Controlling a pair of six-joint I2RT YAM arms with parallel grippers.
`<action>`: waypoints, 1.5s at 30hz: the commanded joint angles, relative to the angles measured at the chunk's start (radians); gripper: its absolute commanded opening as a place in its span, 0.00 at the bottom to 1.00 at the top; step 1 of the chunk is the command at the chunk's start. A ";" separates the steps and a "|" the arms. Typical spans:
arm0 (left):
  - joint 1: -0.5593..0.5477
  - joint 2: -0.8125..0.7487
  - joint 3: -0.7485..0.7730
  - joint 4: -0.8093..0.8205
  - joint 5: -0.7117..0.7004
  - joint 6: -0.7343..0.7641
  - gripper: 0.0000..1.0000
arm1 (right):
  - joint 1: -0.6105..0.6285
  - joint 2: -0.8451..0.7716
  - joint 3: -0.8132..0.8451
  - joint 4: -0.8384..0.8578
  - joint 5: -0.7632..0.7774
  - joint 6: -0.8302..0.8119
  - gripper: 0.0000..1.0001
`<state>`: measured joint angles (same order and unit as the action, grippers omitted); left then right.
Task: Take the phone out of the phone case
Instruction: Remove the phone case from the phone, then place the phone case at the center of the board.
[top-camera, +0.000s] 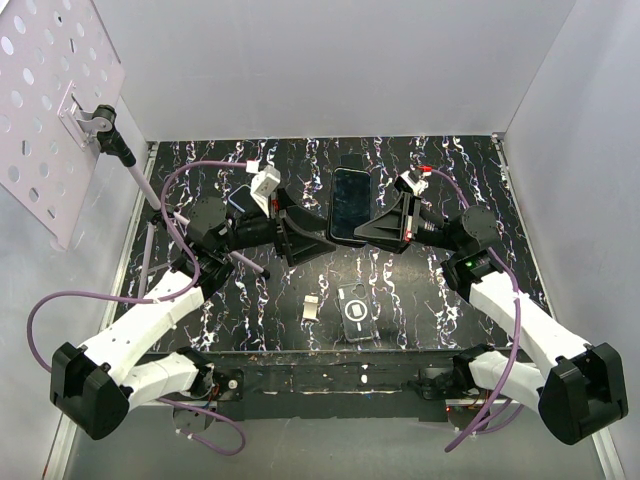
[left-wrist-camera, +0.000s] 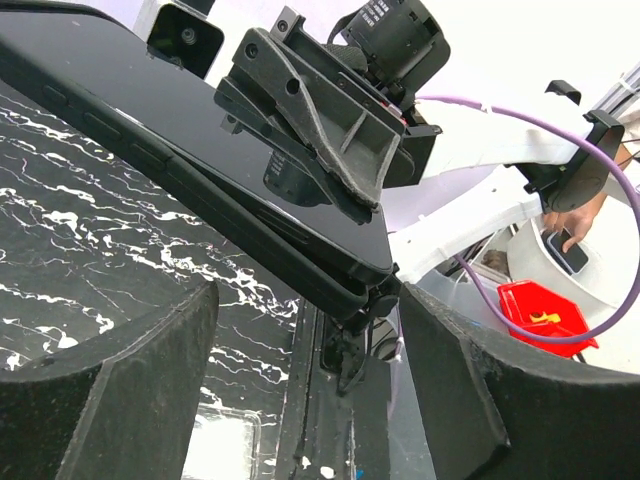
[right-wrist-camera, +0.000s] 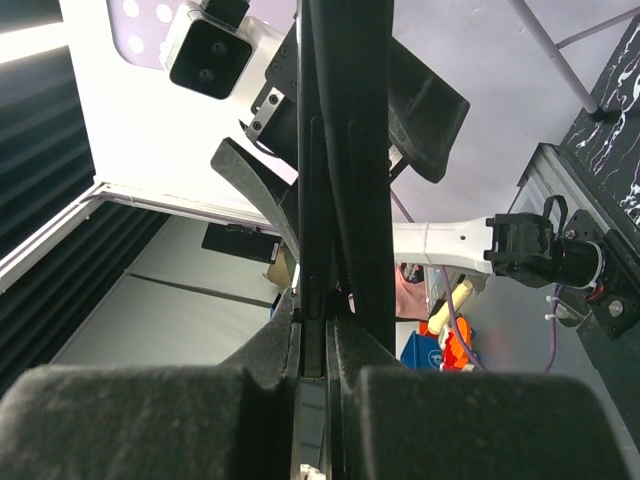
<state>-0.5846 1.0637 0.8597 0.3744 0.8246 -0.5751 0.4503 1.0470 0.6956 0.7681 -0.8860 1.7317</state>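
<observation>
Phone (top-camera: 350, 203), black and glossy, hangs in the air above the middle of the surface (top-camera: 470, 170), lying roughly flat with one broad face up and its long side running away from the arm bases. It is pinched at its near right corner by the jaws of the right arm (top-camera: 520, 320), which are closed tight on it; from that arm's own camera the phone (right-wrist-camera: 345, 150) shows edge-on, a thin dark slab clamped between the two padded fingers (right-wrist-camera: 130, 420). The jaws of the left arm (top-camera: 150, 315) stand wide on the phone's other side. From the left wrist, the corner of the phone (left-wrist-camera: 200, 150) sits in the gap between the two fingers (left-wrist-camera: 110, 390), with clear space on either side and neither pad touching it. The phone is still in its black case; another, clear case (top-camera: 356, 312) lies flat and apart from the phone, on the surface closer to the arm bases, a ring mark showing on its upturned side. Just to its left, not touching it, lies a small pale piece (top-camera: 312, 308) that I cannot make out. The surface itself is black with white marbled streaks, boxed in by white walls, and a perforated white panel (top-camera: 50, 100) leans in at the far left.
</observation>
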 joint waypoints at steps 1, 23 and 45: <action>0.003 -0.016 0.018 0.047 -0.028 -0.026 0.72 | 0.016 -0.016 0.054 0.121 0.010 0.017 0.01; 0.003 0.094 0.133 -0.117 -0.245 -0.133 0.49 | 0.037 -0.004 0.041 0.128 0.002 -0.014 0.01; -0.139 0.117 0.006 -0.381 -0.831 -0.400 0.00 | 0.037 -0.240 0.472 -1.252 0.479 -0.920 0.01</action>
<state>-0.6628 1.1824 0.9127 -0.0200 0.0650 -0.8696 0.4858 0.8436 1.0706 -0.2344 -0.6098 1.0233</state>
